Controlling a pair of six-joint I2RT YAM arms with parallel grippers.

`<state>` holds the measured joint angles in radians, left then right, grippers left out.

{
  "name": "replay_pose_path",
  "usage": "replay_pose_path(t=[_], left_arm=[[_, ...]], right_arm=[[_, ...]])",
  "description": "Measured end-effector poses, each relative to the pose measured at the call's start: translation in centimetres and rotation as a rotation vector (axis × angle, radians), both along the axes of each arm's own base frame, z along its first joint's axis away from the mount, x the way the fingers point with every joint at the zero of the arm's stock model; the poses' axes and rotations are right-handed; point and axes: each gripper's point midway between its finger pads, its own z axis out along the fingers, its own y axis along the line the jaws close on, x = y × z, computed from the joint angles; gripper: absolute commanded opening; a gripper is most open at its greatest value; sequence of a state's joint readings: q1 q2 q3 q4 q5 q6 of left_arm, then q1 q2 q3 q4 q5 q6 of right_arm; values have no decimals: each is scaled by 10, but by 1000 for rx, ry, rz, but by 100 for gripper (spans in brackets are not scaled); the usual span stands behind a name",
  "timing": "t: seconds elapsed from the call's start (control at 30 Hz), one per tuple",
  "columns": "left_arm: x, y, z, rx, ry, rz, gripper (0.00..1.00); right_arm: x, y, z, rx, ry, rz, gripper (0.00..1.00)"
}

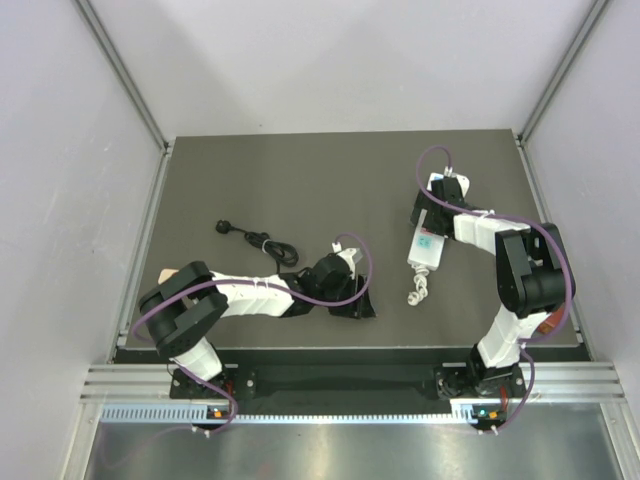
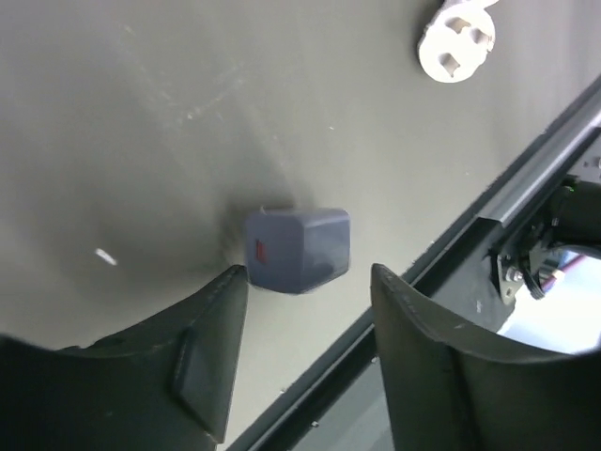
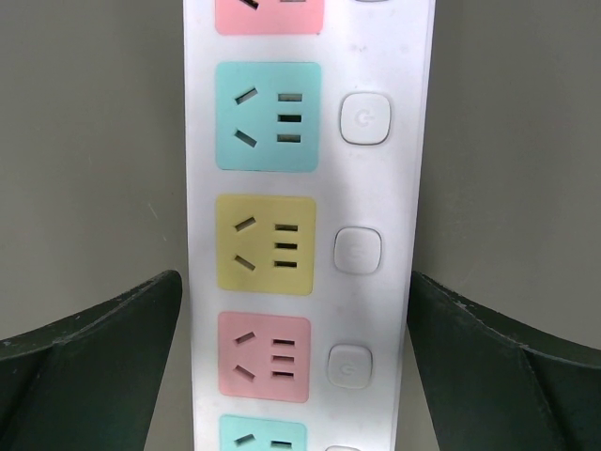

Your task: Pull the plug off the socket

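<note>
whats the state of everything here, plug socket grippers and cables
plug: out of the socket, loose on the mat
socket: flat, visible outlets empty
left gripper: open, plug just beyond its fingers
right gripper: open, straddling the socket
black cable: loose, plugged into nothing
white cord: coiled, end unplugged

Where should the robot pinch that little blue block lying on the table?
Probably pinch the blue block across its two flat side faces, coming down from above. It is a small box lying flat on the table, and those parallel sides give the left gripper's open fingers something even to press on.
</note>
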<state>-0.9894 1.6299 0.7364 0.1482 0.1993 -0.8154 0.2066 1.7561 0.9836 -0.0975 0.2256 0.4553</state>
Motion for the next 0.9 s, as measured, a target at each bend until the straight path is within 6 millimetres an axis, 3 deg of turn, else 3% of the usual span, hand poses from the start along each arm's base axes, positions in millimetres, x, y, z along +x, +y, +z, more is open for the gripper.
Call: replay_pose_path(t=[0.2,0.37,0.5,0.63,0.7,0.77,0.9], left_arm=[[6,4,-1,33,-26,20,70],[17,27,7,117,-95,82,72],[30,52,42,146,-211,173,74],[39,75,96,63,-345,278,75],[37,88,109,23,-379,314,75],[31,98,105,12,-376,327,75],[12,119,60,78,-302,325,75]], right_arm=[[0,0,0,1,0,0,100],[0,0,0,1,0,0,100],[0,0,0,2,0,1,100],[0,0,0,0,0,4,100],[0,0,0,-2,0,6,100],[0,-1,0,-7,1,5,100],[-7,-9,0,-46,26,-16,100]])
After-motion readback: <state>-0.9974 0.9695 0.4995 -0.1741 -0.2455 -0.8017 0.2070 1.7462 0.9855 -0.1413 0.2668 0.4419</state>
